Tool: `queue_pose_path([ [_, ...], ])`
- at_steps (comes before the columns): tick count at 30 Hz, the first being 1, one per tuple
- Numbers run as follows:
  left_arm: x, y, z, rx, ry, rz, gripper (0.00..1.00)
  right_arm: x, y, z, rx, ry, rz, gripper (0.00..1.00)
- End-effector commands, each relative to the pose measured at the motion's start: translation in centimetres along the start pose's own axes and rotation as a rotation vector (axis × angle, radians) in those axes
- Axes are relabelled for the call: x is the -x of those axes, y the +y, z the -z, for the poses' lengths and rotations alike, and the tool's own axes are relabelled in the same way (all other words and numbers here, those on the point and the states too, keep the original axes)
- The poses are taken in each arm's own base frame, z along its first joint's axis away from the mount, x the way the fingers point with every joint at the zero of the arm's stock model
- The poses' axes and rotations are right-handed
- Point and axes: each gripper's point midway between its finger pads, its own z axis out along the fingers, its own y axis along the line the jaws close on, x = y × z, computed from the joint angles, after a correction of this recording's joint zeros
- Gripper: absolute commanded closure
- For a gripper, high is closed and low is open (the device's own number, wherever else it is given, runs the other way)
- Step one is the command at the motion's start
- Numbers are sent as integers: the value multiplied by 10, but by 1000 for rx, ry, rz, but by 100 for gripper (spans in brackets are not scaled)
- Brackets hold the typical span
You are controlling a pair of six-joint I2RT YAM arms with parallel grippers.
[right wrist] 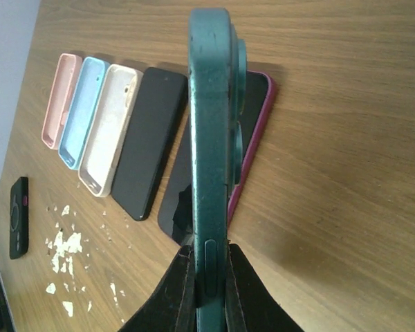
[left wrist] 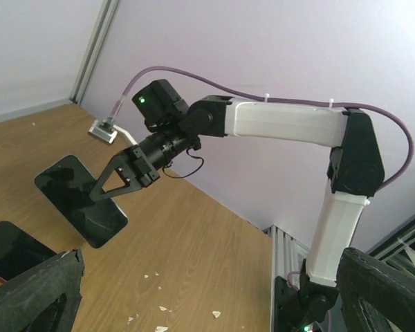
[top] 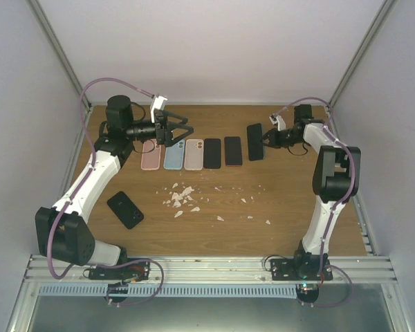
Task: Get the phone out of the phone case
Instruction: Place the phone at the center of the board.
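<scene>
Lying in front of the row of phones and cases (top: pixel 194 153) are white scraps (top: pixel 182 197). At the row's right end the right gripper (top: pixel 267 140) pinches the green-cased phone (top: pixel 255 142) up on its edge, so it can be slid out. At the left end the left gripper (top: pixel 174 130) hangs wide open, maybe to help.

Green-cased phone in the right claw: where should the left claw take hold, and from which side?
Probably the free long edge, opposite the right claw's pinch, approached from the left arm's side. The green-cased phone hangs clear of the table, pinched face and back along one long edge, screen turned toward the open left claw, so that far edge is unobstructed.
</scene>
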Motion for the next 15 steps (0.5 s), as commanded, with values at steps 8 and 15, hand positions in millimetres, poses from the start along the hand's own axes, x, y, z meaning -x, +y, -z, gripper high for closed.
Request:
queue_pose_path([
  [8,7,-5,5,6,-32,-46,1,0,-22,-22,70,21,-29,99],
  [15,10,-3,6,12,-36,-39,1,-9,-37,-34,101,43,-79,97],
])
